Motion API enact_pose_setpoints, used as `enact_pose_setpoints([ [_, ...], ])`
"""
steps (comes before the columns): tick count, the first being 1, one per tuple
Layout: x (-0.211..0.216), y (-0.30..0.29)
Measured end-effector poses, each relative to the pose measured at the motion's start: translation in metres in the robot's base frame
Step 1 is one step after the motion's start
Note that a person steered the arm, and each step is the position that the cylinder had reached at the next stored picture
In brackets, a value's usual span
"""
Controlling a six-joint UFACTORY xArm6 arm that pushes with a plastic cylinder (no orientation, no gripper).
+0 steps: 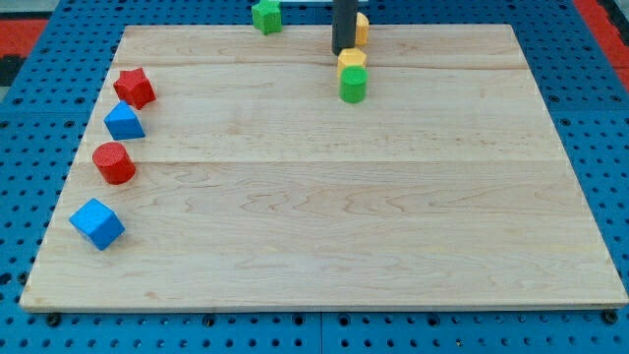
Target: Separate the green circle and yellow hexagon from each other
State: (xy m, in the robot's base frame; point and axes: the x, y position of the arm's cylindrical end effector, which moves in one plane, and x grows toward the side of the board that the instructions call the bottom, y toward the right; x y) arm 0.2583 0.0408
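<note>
my tip [343, 51] sits near the view's top edge of the wooden board [324, 226], just above the yellow hexagon [352, 61] and seemingly touching it. there are no jaws here to spread or press, only the bare rod. the green circle [353, 85] lies directly below the hexagon, the 2 touching, so tip, hexagon and circle form 1 line running down the view.

that line is the main risk. i judge that a straight push down the view would drive the hexagon into the circle and carry both along as a pair, leaving them unseparated. a sideways shove on the hexagon looks safer, but an off-centre contact could spin it and drag the circle with it.

another yellow block [362, 28] stands just right of the rod, partly hidden, its shape unclear; a swing toward the view's right could knock it off the top edge. the green star [266, 16] sits at that same edge, to the left, apart from the rod.

the red star [134, 88], blue triangle-like block [124, 121], red cylinder [114, 162] and blue cube [96, 223] line the left side, well apart from all this.
</note>
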Motion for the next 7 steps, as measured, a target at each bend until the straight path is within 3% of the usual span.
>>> enact_pose_setpoints([
  [2, 0.007, 0.023],
  [3, 0.047, 0.073],
  [4, 0.084, 0.057],
  [5, 0.065, 0.002],
  [6, 0.022, 0.013],
  [7, 0.054, 0.014],
])
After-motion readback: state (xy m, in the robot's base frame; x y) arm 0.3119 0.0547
